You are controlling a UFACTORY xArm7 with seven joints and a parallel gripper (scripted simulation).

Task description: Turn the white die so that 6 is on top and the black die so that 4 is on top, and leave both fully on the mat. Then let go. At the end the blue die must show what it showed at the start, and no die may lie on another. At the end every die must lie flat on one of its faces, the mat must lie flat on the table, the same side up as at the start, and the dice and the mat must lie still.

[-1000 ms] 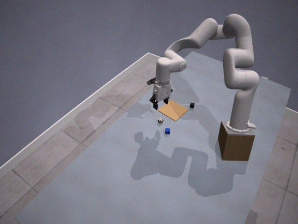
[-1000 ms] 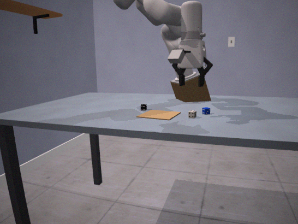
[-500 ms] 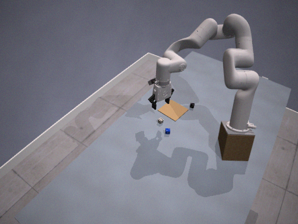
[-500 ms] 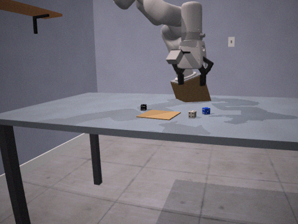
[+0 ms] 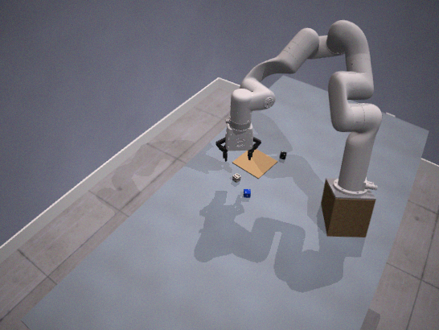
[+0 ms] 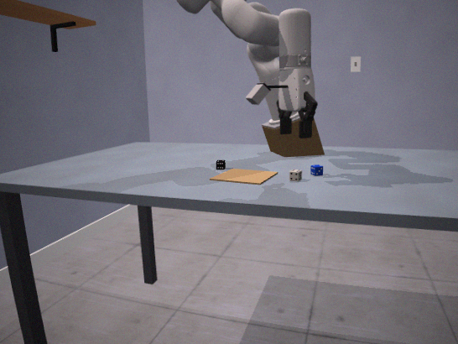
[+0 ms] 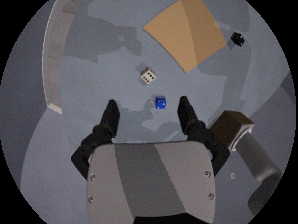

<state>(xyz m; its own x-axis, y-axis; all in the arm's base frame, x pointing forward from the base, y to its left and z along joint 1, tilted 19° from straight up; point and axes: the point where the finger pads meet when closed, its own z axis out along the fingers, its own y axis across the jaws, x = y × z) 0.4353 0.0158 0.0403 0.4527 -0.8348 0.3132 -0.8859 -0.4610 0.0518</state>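
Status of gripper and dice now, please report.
Gripper open, raised. White die, black die off mat. Blue die near white one.

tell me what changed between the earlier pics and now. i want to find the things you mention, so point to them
The jaws have turned about the wrist's upright axis: their two sides now look closer together in the exterior view and wider apart in the top view. They stand open, and nothing was taken hold of or let go. The white die (image 5: 236, 177) (image 6: 295, 175) (image 7: 148, 75), blue die (image 5: 247, 193) (image 6: 316, 170) (image 7: 160, 102), black die (image 5: 283, 155) (image 6: 221, 164) (image 7: 237, 39) and mat (image 5: 261, 165) (image 6: 244, 176) (image 7: 175, 31) stayed put.
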